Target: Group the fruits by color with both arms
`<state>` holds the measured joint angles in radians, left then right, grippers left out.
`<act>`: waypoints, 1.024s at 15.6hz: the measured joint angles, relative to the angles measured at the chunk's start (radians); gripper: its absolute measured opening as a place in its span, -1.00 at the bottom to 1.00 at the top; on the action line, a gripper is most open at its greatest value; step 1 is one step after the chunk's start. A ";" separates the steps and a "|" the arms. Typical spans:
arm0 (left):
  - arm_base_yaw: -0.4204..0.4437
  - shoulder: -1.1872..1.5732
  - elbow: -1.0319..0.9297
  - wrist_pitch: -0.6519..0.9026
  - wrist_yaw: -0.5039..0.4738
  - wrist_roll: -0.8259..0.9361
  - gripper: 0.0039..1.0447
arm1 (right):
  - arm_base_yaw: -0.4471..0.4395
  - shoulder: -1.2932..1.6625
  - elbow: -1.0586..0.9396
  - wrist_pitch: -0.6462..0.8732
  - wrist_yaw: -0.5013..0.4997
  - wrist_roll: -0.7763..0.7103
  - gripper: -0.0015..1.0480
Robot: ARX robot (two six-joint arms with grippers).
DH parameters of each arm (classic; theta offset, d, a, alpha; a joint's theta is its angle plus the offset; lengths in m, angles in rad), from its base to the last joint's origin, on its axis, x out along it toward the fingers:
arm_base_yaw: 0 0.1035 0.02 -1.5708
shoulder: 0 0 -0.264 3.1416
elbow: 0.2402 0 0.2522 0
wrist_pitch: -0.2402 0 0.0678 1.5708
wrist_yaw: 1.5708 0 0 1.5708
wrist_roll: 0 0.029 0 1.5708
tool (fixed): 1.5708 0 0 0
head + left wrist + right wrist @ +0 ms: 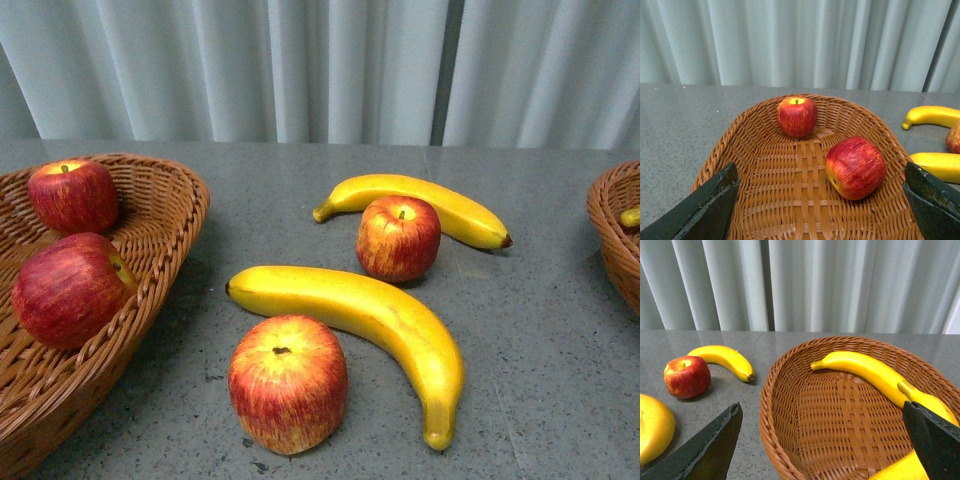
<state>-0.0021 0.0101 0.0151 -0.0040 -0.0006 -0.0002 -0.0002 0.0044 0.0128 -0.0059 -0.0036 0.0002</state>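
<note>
Two red apples (pixel 72 195) (pixel 68 288) lie in the left wicker basket (pixel 180 230). On the table lie two more apples (pixel 398 237) (pixel 288 382) and two yellow bananas (pixel 415 205) (pixel 370 315). Neither arm shows in the front view. My left gripper (pixel 821 172) hangs open over the left basket (pixel 765 165), with its apples (pixel 797 116) (pixel 856 167) ahead of the fingers (pixel 705 210). My right gripper (pixel 821 412) is open over the right basket (pixel 771 390), which holds bananas (pixel 865 370) (pixel 930 402).
Grey tabletop with a pale curtain (pixel 320 70) behind. The right basket (pixel 612 235) sits at the table's right edge, a banana tip (pixel 630 216) showing in it. The right wrist view also catches a table apple (pixel 687 376) and banana (pixel 722 359).
</note>
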 joint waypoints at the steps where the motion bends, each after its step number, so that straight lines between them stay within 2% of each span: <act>1: 0.000 0.000 0.000 0.000 0.000 0.000 0.88 | 0.000 0.000 0.000 0.000 0.000 0.000 0.87; 7: -0.002 0.003 0.001 -0.011 -0.012 -0.002 0.88 | 0.000 0.000 0.000 0.000 0.000 0.000 0.87; 8: -0.089 0.105 0.070 -0.176 -0.220 -0.037 0.88 | 0.000 0.000 0.000 0.000 0.002 0.000 0.87; 9: -0.085 0.244 0.125 -0.164 -0.356 -0.031 0.88 | 0.000 0.000 0.000 0.001 0.002 0.000 0.87; 10: 0.039 0.420 0.207 0.043 -0.362 0.018 0.88 | 0.000 0.000 0.000 0.000 0.004 0.000 0.87; 11: 0.064 0.592 0.307 0.212 -0.272 0.071 0.88 | 0.000 0.000 0.000 0.002 0.004 0.000 0.87; 12: 0.043 0.745 0.393 0.297 -0.187 0.107 0.88 | 0.000 0.000 0.000 0.002 0.004 0.000 0.87; 14: -0.035 0.968 0.532 0.282 -0.052 0.127 0.88 | 0.000 0.000 0.000 0.002 0.004 0.000 0.87; 16: -0.124 1.109 0.614 0.234 0.021 0.154 0.88 | 0.000 0.000 0.000 0.002 0.004 0.000 0.87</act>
<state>-0.1265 1.1191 0.6289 0.2302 0.0204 0.1535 -0.0002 0.0044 0.0128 -0.0044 0.0002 0.0006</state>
